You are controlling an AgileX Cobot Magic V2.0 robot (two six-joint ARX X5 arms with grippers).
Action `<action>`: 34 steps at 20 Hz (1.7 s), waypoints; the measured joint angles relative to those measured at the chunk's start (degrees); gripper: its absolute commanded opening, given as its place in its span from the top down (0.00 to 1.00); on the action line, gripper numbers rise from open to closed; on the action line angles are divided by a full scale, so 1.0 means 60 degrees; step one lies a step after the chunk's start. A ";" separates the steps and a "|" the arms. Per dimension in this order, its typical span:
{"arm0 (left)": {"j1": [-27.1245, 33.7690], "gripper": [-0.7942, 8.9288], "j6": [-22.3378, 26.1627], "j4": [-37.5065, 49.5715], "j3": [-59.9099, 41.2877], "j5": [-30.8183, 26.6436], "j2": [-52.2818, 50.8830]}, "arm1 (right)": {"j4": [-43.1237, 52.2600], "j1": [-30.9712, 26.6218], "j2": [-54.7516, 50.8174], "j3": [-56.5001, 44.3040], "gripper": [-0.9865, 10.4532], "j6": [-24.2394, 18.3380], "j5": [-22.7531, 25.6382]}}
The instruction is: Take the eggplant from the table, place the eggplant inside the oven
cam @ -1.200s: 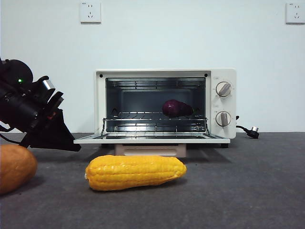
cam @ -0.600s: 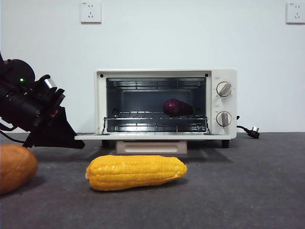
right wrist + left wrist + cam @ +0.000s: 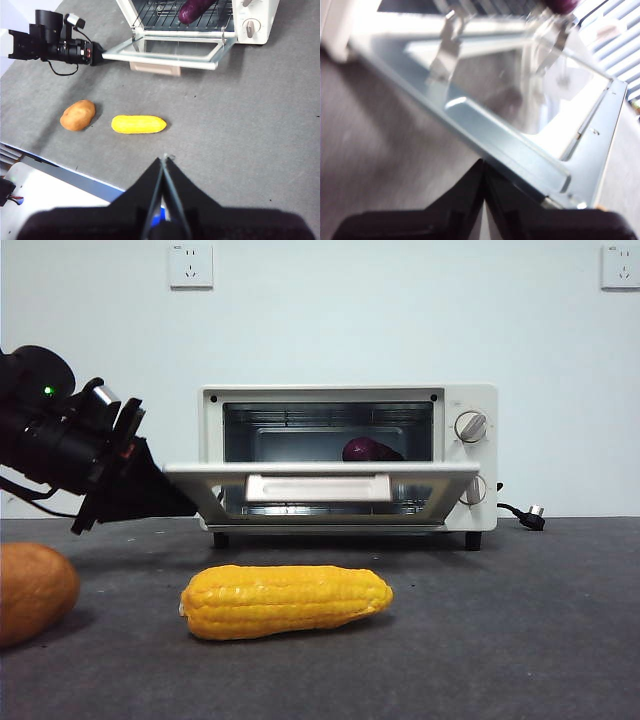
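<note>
The dark purple eggplant (image 3: 364,449) (image 3: 196,10) lies on the wire rack inside the cream-white oven (image 3: 462,400), toward its right side. The oven door (image 3: 320,483) (image 3: 165,50) hangs about half raised, handle facing forward. My left gripper (image 3: 178,503) (image 3: 484,169) is shut, its tip pressed under the door's left front corner. In the left wrist view the door's metal frame (image 3: 520,155) lies right across the jaws' tip. My right gripper (image 3: 162,165) is shut and empty, high above the table (image 3: 520,620), far from the oven.
A yellow corn cob (image 3: 285,600) (image 3: 138,124) lies on the table in front of the oven. An orange-brown rounded vegetable (image 3: 30,590) (image 3: 77,115) sits at the left. The oven's black cord and plug (image 3: 525,515) trail to its right.
The oven door has swung up from lying flat to about half shut. My left gripper rose with it under the door's left corner. The eggplant stayed on the rack.
</note>
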 measured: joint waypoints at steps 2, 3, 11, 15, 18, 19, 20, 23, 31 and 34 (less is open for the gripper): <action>-0.0029 0.93 -0.0426 0.0528 0.0000 0.0029 0.0000 | 0.0000 0.0000 0.0000 0.0000 0.92 0.0000 0.0000; -0.0044 0.93 -0.0648 0.0812 0.0000 0.0036 0.0000 | 0.0000 0.0000 0.0000 0.0000 0.92 -0.0004 0.0000; -0.0066 0.93 -0.1501 0.1956 0.0135 -0.0182 0.0000 | 0.0000 0.0000 0.0000 0.0000 0.92 -0.0004 0.0000; -0.0109 0.93 -0.1552 0.2076 0.0685 -0.1045 0.0000 | 0.0000 0.0000 0.0000 0.0000 0.92 -0.0004 0.0000; -0.0106 0.93 -0.1563 0.2127 0.1286 -0.1592 0.0000 | 0.0000 0.0000 0.0000 0.0000 0.92 -0.0004 0.0000; -0.0106 0.93 -0.1566 0.2138 0.1504 -0.1636 0.0000 | 0.0000 0.0000 0.0000 0.0000 0.92 -0.0004 0.0000; -0.0106 0.93 -0.1566 0.2142 0.1647 -0.1654 0.0000 | 0.0000 0.0000 0.0000 0.0000 0.92 -0.0004 0.0007; -0.0106 0.92 -0.1657 0.2047 0.1934 -0.1647 0.0000 | 0.0000 0.0000 0.0000 0.0000 0.92 -0.0004 0.0007; -0.0106 0.92 -0.1694 0.0918 0.2004 -0.1661 -0.0590 | 0.0000 0.0000 0.0000 0.0000 0.92 -0.0004 0.0007; -0.0117 0.92 -0.1395 0.0036 0.2004 -0.1756 -0.1351 | 0.0000 0.0000 0.0000 0.0000 0.92 -0.0007 0.0007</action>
